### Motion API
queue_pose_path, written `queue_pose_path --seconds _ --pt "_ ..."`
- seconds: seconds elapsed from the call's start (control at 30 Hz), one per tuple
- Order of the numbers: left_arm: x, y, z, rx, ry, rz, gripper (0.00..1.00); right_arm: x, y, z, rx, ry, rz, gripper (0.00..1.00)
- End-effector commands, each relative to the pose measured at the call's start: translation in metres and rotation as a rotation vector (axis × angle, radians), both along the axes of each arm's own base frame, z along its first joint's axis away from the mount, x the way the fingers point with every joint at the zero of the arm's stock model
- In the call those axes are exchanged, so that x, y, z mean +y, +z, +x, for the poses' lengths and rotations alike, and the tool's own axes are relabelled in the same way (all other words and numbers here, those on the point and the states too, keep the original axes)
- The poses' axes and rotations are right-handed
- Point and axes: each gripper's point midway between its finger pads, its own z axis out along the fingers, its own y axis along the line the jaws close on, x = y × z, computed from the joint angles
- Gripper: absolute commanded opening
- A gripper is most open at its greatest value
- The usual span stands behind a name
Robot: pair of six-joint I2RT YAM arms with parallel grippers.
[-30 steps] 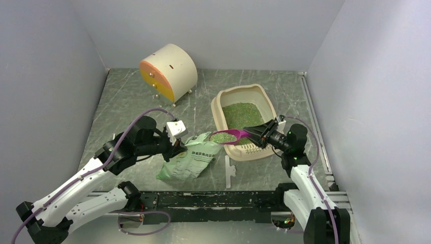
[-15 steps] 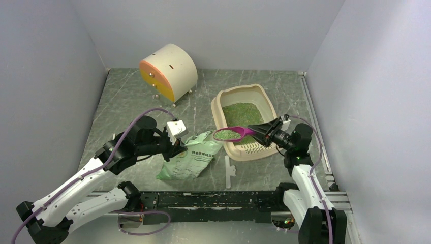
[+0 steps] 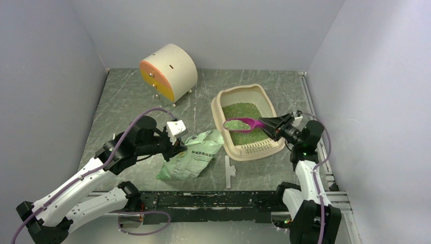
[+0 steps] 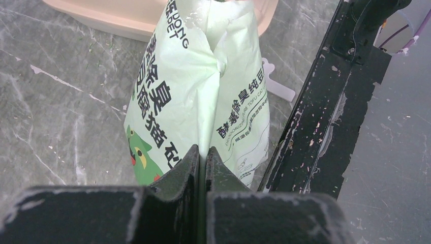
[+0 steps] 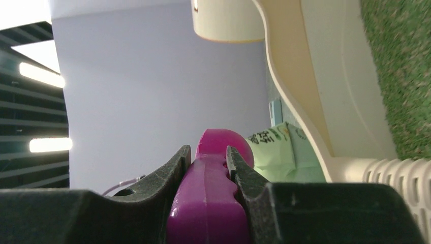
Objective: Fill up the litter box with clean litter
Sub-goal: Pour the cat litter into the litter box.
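- Right pincer [image 5: 207,155] was pinching the handle of the magenta scoop [image 3: 243,123] between its 2 fingers. The scoop's bowl was out over the litter box [image 3: 219,109], carrying a heap of green granules.
- Left pincer [image 4: 205,152] was pressed together on a fold of the light-green bag [image 3: 195,157], holding its top end up off the tabletop [image 3: 132,96].
- The clean litter [image 3: 245,110] already made a grainy green bed across the box floor, so by my reading this load was one of several, ready to be tipped out.
- Risk 1: the bowl hung nearer the box's left wall than its middle, so a quick or early roll of the wrist could throw granules over the rim.
- Risk 2: the handle was smooth and sat in a narrow grip, so it might twist between the fingers as the scoop tipped.
- Risk 3: if the left pincer let go, the bag could slump and spill from its mouth.
- The bag lay just beside the box's near-left corner, on the path between box and bag.
- A flat white plastic piece [image 3: 229,170] lay near the box's front, below the slotted grille ledge [image 3: 259,147].
- The cream cabinet [image 3: 170,71] with the orange face stood well apart, far left, and blocked nothing.
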Motion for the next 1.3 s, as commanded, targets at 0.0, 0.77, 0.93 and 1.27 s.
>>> queue_pose_path --seconds 0.0,0.77,0.93,1.27 --pt "-0.016 0.058 0.011 -0.162 -0.024 -0.163 0.05 -0.021 0.016 0.012 -0.072 -0.040 -0.066 0.00" --pt "-0.008 0.064 0.011 -0.196 0.016 -0.191 0.05 -0.104 0.001 0.110 -0.056 -0.524 -0.522 0.00" --pt "-0.005 0.065 0.010 -0.193 0.023 -0.189 0.05 -0.087 0.012 0.135 -0.077 -0.559 -0.613 0.00" --pt "-0.003 0.067 0.009 -0.195 0.029 -0.191 0.05 -0.102 0.019 0.151 -0.058 -0.666 -0.673 0.00"
